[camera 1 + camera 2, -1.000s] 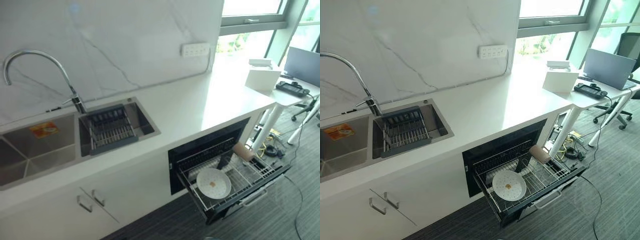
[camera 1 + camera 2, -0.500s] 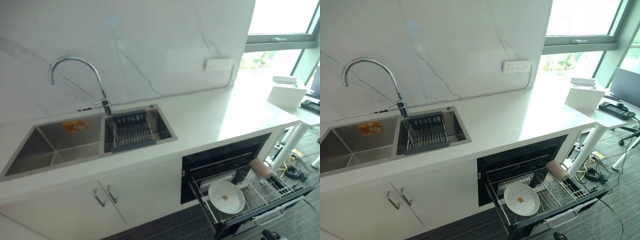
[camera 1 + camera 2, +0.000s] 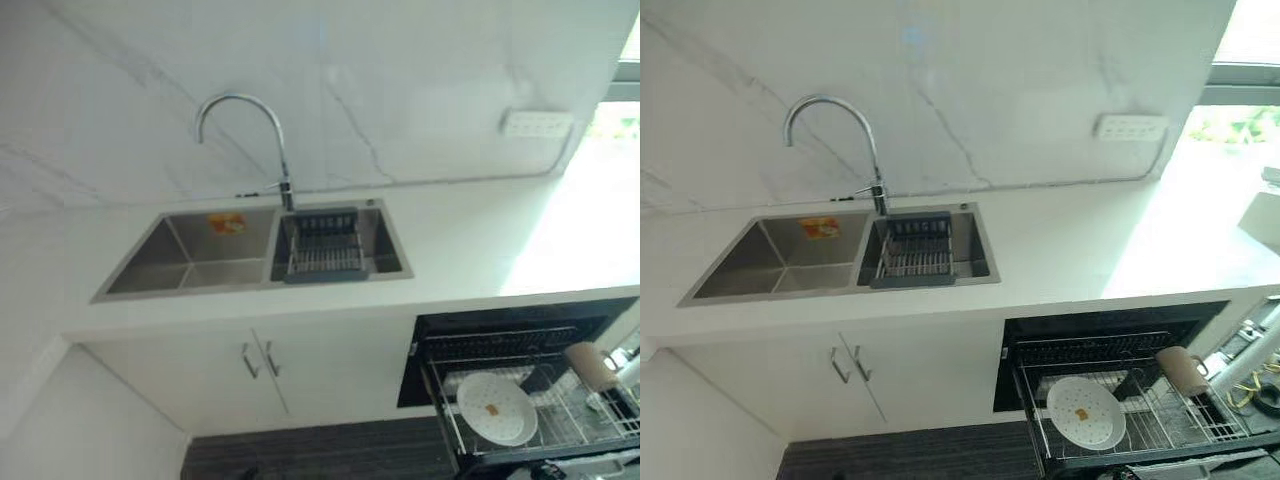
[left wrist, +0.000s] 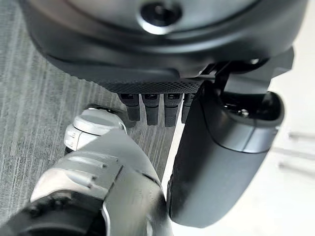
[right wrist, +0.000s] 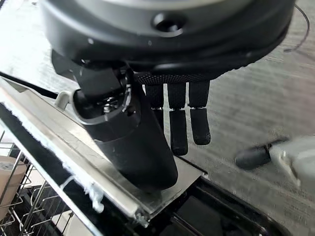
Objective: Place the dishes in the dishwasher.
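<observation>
White plate (image 3: 1086, 412) leans tilted in the dishwasher rack (image 3: 1160, 420).

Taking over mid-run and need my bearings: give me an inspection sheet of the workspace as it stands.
Surface: white countertop, bare where seen.
Job's things: white plate and tan mug sit in the pulled-out dishwasher rack.
Clutter: drain basket in the right basin of the steel sink.
Hands: left hand hanging over the floor, fingers relaxed, empty; right hand closed above the dishwasher's front edge, empty.
Cables: yellow and dark ones on the floor.
Surroundings: faucet, wall socket strip, cabinet doors.
</observation>
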### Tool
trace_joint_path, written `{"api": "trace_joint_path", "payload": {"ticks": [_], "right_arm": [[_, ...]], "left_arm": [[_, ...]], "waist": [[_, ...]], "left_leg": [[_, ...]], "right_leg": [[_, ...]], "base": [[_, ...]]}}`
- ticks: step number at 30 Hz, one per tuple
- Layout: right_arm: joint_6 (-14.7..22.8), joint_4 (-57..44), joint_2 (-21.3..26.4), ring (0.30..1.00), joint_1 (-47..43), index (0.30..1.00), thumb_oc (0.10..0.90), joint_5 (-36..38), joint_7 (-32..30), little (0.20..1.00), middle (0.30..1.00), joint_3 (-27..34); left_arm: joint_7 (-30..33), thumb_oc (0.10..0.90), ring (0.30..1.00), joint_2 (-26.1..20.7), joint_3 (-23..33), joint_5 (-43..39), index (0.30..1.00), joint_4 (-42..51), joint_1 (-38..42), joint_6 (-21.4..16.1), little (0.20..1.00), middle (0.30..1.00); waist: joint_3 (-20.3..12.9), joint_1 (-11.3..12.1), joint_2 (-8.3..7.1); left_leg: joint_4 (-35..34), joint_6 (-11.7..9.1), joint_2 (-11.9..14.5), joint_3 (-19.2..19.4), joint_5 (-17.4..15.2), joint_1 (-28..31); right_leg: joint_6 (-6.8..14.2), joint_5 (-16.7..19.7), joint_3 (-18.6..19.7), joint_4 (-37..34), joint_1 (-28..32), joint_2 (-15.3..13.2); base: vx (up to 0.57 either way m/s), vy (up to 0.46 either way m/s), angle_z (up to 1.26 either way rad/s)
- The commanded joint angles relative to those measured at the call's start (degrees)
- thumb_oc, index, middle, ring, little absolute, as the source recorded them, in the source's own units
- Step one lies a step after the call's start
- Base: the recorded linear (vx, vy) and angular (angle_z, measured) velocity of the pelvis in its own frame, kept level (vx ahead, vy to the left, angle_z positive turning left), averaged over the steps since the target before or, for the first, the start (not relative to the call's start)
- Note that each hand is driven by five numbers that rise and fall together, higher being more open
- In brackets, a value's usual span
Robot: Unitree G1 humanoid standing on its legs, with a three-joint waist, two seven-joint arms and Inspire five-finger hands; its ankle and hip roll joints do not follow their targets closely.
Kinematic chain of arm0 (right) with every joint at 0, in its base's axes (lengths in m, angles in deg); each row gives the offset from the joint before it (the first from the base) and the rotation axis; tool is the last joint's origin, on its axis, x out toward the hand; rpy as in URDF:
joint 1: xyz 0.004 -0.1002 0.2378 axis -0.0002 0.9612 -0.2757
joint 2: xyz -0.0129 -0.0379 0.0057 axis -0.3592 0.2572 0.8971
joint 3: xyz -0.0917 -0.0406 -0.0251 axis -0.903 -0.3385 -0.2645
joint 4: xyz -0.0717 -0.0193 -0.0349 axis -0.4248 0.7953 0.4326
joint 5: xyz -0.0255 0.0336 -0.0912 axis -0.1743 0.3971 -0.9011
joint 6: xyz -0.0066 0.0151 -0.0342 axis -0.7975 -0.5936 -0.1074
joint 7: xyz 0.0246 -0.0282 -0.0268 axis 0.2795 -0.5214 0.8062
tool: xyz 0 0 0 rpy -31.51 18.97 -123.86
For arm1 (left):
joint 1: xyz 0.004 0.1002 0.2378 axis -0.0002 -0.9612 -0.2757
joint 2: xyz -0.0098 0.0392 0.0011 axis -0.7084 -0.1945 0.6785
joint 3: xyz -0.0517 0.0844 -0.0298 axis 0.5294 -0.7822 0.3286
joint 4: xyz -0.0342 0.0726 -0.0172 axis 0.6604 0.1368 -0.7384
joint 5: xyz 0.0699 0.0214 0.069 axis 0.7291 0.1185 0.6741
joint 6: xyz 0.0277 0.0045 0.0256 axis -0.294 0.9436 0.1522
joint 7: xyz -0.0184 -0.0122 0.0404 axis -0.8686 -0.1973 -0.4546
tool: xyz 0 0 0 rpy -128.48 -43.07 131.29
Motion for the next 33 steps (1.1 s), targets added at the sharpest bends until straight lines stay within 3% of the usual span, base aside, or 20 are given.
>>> {"api": "trace_joint_path", "payload": {"ticks": [1,6,17,22,25,26,30,33], "right_arm": [[6.02,-2.76,-0.07,0.3,-11.95,0.3,0.4,7.0,3.33,0.3,0.3,4.72],[5.98,-3.0,2.41,0.3,-13.9,0.3,0.4,8.38,2.85,0.3,0.3,5.1],[4.99,-1.27,12.83,0.3,-19.67,0.3,0.4,12.21,1.49,0.3,0.3,6.9],[4.9,-1.59,24.23,0.3,-29.95,0.3,0.4,12.92,5.1,0.3,0.3,5.65],[6.53,-2.71,28.05,0.3,-37.64,0.3,0.4,10.96,7.39,0.3,0.3,2.2],[8.58,-3.51,28.71,0.3,-41.1,0.3,0.4,9.22,8.63,0.3,0.3,0.25],[11.62,-5.5,28.65,0.3,-45.96,0.3,0.4,6.29,9.73,0.3,0.3,-2.7],[12.98,-7.06,27.27,0.3,-47.06,0.3,0.4,5.02,10.72,0.3,0.3,-3.72]], "left_arm": [[0.28,0.8,0.9,-2.74,-0.97,1.53,0.9,-0.98,-0.68,-1.16,0.9,0.9],[-0.42,0.8,0.9,-3.37,-1.91,2.92,0.9,-0.11,-1.22,-1.04,0.9,0.9],[-0.49,0.8,0.9,-5.69,-0.81,4.37,0.9,0.69,-4.17,-0.49,0.9,0.9],[-1.24,0.8,0.9,-4.99,-6.44,2.31,0.9,3.16,-4.61,-1.37,0.9,0.9],[-1.67,0.8,0.9,-4.59,-8.45,-0.55,0.9,4.27,-3.93,-1.79,0.9,0.9],[-1.49,0.8,0.9,-4.26,-8.98,-2.08,0.9,4.38,-3.76,-2.29,0.9,0.9],[-1.41,0.8,0.9,-3.55,-9.01,-4.98,0.9,4.58,-3.39,-3.2,0.9,0.9],[-1.86,0.8,0.9,-3.31,-8.51,-5.87,0.9,4.77,-3.12,-3.52,0.9,0.9]], "waist": [[2.46,2.01,-1.72],[2.44,3.69,-1.3],[3.1,9.39,0.33],[5.31,11.69,3.6],[7.23,11.78,5.83],[7.98,11.49,6.56],[9.28,10.62,7.47],[10.03,9.84,7.29]], "left_leg": [[11.73,1.88,-1.14,-1.5,-12.82,0.19],[11.73,1.92,-2.23,-3.73,-12.58,-0.83],[11.73,1.92,-6.2,-11.5,-11.69,-3.16],[11.73,2.63,-10.3,-15.49,-10.21,-8.0],[11.73,3.09,-12.1,-16.36,-9.28,-10.57],[11.73,3.2,-12.47,-16.3,-8.96,-11.51],[11.73,3.24,-12.34,-15.28,-8.5,-12.68],[11.73,3.24,-11.82,-14.16,-8.38,-13.01]], "right_leg": [[1.12,-1.03,-0.18,-1.79,2.87,-1.84],[1.16,-1.1,-1.59,-1.79,3.43,-2.55],[1.93,-1.45,-5.38,-1.79,4.74,-4.84],[2.94,0.03,-5.82,-1.79,1.3,-6.77],[3.54,1.09,-5.71,-1.79,-0.99,-7.74],[3.79,1.51,-5.53,-1.79,-1.8,-8.06],[3.97,2.55,-5.4,-1.79,-2.74,-8.59],[4.05,3.31,-5.37,-1.79,-3.18,-8.79]], "base": [[0.07,0.041,0.34],[0.06,0.045,0.52],[0.09,0.063,0.45],[-0.08,0.137,0.39],[-0.19,0.149,0.28],[-0.15,0.127,0.21],[-0.1,0.089,-0.01],[-0.06,0.041,-0.12]]}}
